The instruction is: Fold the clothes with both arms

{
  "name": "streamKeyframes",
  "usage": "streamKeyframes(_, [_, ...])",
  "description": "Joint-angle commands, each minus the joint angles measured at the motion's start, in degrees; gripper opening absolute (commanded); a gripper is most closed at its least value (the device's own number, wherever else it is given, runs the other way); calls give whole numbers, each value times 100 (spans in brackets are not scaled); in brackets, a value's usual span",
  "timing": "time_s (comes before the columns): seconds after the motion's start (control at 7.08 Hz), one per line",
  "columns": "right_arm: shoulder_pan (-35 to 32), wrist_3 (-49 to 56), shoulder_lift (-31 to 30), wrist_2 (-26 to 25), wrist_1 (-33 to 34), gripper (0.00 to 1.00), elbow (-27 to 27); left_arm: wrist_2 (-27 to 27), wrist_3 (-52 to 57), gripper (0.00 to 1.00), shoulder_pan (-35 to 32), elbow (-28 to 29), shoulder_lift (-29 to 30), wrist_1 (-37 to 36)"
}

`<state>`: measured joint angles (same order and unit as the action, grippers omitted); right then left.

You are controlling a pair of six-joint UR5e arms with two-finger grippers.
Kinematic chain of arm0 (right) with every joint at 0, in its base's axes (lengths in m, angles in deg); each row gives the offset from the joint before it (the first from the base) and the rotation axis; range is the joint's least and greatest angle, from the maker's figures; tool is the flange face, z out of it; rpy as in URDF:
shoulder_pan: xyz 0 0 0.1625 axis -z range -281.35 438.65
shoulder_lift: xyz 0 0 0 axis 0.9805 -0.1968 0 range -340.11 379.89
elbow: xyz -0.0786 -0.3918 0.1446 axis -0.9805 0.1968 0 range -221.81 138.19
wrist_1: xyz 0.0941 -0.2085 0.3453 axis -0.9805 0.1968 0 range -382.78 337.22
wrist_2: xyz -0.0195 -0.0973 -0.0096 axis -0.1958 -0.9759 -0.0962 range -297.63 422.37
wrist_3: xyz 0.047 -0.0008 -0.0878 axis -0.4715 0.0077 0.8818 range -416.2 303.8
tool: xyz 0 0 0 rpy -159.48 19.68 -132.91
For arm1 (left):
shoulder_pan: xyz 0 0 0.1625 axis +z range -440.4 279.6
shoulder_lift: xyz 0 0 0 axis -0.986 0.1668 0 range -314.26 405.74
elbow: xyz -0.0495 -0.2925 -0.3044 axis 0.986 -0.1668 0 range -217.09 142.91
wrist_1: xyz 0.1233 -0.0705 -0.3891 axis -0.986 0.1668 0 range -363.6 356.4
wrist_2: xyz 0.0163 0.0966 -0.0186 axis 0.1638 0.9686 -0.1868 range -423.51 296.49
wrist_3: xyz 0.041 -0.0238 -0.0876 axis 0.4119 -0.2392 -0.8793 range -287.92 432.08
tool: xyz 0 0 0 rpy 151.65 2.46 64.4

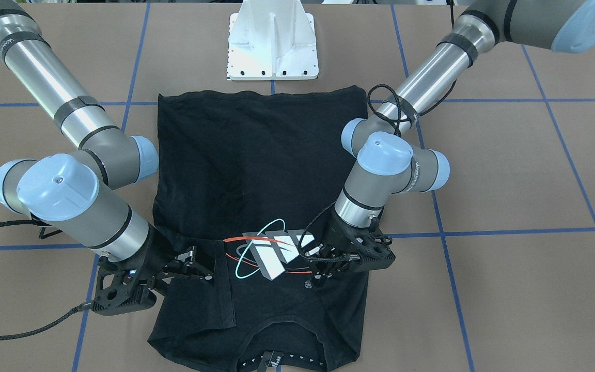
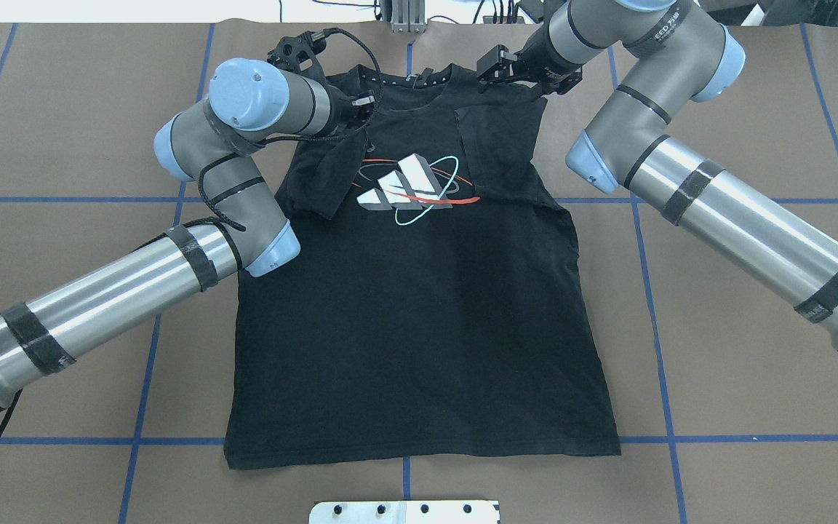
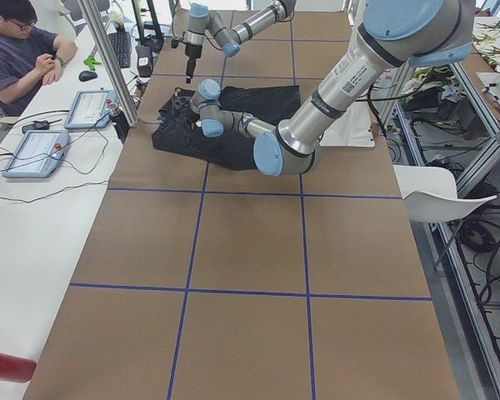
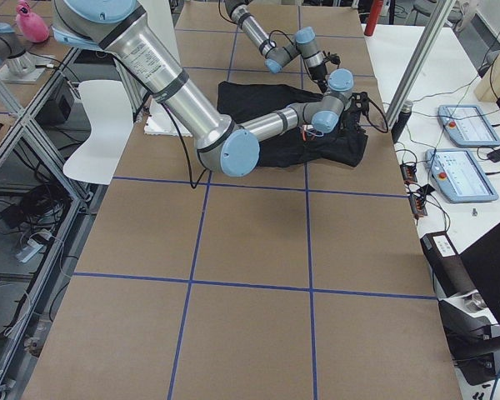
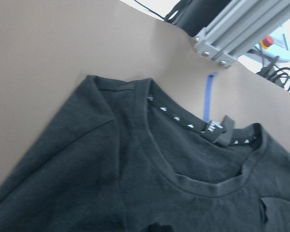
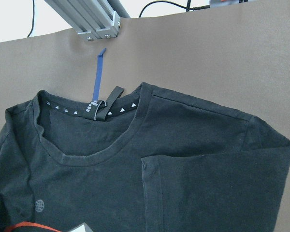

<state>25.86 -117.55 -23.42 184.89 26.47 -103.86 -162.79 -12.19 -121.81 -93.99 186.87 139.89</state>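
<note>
The black T-shirt (image 2: pixel 419 313) lies front up on the brown table, logo (image 2: pixel 408 191) showing, hem towards the robot and collar (image 6: pixel 87 157) at the far edge. One short sleeve is folded inward onto the chest (image 2: pixel 495 145) (image 2: pixel 324 178); my left gripper is still folding the other. My right gripper (image 2: pixel 495 69) hovers at the shirt's shoulder beside the collar; its fingers (image 1: pixel 197 256) are spread, so it is open with nothing in it. The folded sleeve (image 6: pixel 217 193) lies flat and free. My left gripper (image 1: pixel 321 274) points down onto the shirt next to the logo. Its fingers are shut, but I cannot tell whether they are pinching the fabric.
The white pedestal base (image 1: pixel 273 46) stands at the robot's edge, just behind the hem. Blue tape lines (image 2: pixel 652 291) grid the brown table. An aluminium post (image 6: pixel 94 19) rises beyond the collar. A person (image 3: pixel 17 50) sits at a side desk with control tablets (image 3: pixel 33 154).
</note>
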Motion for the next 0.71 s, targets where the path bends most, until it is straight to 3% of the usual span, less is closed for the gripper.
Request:
streamKeyframes(0.0, [14, 35, -97, -9, -3, 100, 0, -3, -2, 0, 124, -224, 20, 22])
streamKeyframes(0.28, [67, 36, -107, -44, -12, 100, -9, -3, 7, 0, 255, -427, -33, 22])
streamKeyframes(0.42, [67, 36, -133, -53, -12, 100, -9, -12, 24, 65, 282, -427, -42, 31])
streamKeyframes(0.57, [67, 36, -151, -53, -38, 100, -9, 5, 24, 100, 317, -427, -50, 48])
